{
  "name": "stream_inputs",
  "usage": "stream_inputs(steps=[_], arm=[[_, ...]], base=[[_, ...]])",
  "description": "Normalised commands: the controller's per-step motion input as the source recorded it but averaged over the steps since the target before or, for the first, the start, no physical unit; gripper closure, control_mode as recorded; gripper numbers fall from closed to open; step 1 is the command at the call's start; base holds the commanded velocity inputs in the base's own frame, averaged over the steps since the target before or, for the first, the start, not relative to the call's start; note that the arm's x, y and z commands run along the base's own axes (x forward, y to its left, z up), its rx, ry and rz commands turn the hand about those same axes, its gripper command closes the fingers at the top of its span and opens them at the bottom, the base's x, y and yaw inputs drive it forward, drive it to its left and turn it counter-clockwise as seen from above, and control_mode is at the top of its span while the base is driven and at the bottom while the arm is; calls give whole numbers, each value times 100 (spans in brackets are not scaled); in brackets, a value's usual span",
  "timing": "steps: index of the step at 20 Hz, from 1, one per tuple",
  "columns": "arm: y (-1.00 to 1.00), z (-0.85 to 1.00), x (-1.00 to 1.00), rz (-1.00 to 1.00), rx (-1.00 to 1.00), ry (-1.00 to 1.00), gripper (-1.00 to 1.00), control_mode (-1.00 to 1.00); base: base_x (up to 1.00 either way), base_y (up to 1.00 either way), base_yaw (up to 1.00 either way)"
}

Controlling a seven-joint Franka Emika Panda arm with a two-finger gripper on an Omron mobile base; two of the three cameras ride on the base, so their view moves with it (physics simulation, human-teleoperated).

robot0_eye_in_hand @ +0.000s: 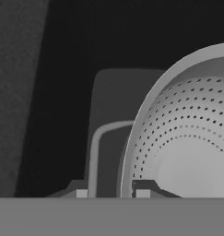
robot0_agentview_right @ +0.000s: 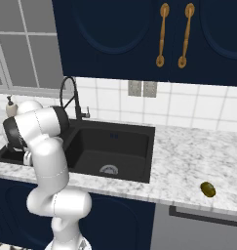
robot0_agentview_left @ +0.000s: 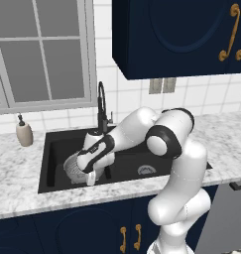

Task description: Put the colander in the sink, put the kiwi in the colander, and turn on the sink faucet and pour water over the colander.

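Observation:
The colander (robot0_agentview_left: pixel 72 167), a pale bowl dotted with holes, is low inside the left basin of the black sink (robot0_agentview_left: pixel 129 158). My gripper (robot0_agentview_left: pixel 90 174) reaches down into that basin and is shut on the colander's near rim. In the hand view the gripper (robot0_eye_in_hand: pixel 111 192) has one tip on each side of the rim of the colander (robot0_eye_in_hand: pixel 187 138), with the dark sink (robot0_eye_in_hand: pixel 62 69) floor behind. The kiwi (robot0_agentview_right: pixel 207 189) lies on the marble counter far to the right of the sink (robot0_agentview_right: pixel 115 146). The sink faucet (robot0_agentview_left: pixel 101 105) arches behind the divider, and no water runs from it.
A beige soap dispenser (robot0_agentview_left: pixel 24 131) stands on the counter left of the sink, under the window. Dark blue wall cabinets (robot0_agentview_left: pixel 181 34) hang above. The right basin holds only its drain (robot0_agentview_left: pixel 146 170). My arm's elbow (robot0_agentview_left: pixel 164 139) hangs over the sink's right half.

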Motion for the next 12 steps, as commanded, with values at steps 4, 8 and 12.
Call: stream_inputs(steps=[4,8,12], arm=[[0,-33,21,0,0,0,100,-100],[0,-26,25,0,0,0,100,-100],[0,-17,28,0,0,0,100,-100]], base=[[0,0,0],[0,0,0],[0,0,0]])
